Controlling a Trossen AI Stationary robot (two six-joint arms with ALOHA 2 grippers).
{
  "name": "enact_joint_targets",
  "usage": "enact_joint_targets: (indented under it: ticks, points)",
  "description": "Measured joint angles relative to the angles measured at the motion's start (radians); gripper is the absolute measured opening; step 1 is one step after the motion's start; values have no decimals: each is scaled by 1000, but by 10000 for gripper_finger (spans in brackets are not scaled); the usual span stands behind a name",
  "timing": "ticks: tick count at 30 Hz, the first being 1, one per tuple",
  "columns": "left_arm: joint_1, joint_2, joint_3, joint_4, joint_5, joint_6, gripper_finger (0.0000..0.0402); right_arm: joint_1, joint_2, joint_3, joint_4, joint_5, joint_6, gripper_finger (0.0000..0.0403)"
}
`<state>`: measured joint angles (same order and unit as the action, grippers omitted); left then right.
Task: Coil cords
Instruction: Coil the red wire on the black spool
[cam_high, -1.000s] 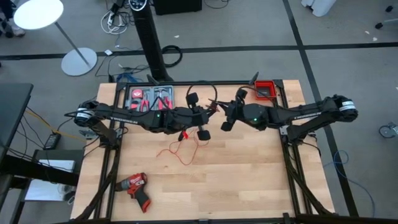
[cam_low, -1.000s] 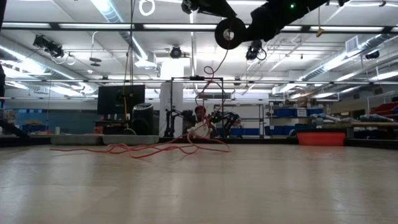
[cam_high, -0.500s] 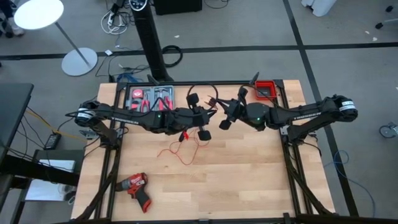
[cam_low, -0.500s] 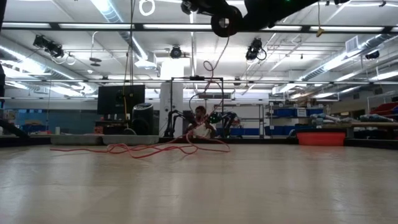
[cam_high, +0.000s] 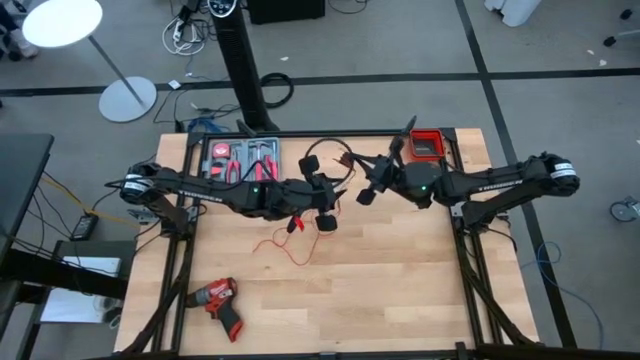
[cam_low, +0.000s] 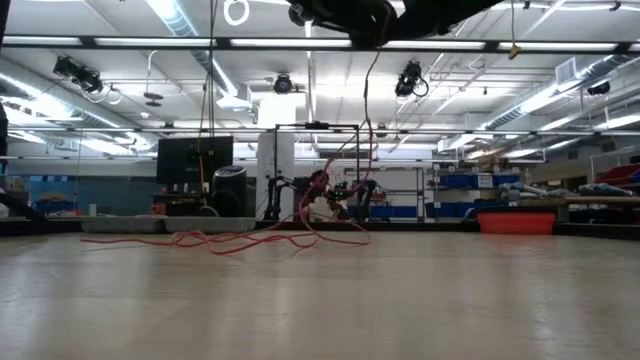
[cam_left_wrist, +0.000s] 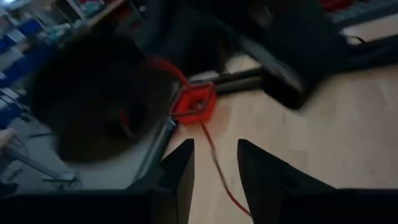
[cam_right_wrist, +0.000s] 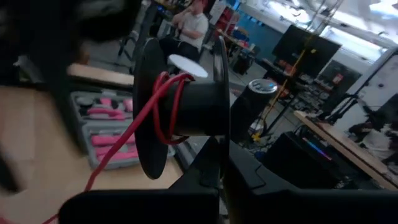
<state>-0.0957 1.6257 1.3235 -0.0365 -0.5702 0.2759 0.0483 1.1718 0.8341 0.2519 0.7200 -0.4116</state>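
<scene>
The right gripper has its fingers clenched on a black spool with red wire wound around it. The left gripper has its fingers released; the red wire passes between them down to the counter.

Both dark arms reach in from the table's sides and meet high above its middle toward the far edge, the left arm stretched from the left and the right arm from the right. The left gripper has its two fingers parted with a clear gap between them. The right gripper has its fingers pressed together, clamped on the rim of a black spool, its wrist close to the left one.
</scene>
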Motion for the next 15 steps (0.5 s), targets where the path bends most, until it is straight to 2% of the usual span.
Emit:
enact_joint_targets:
  ticks: [7,15]
  points:
    - [-3,0,0,-73,52,-128,126,1,-76,0,-11,25,-33,0]
    - [16,12,0,-39,117,-214,126,33,-84,0,-6,24,-35,0]
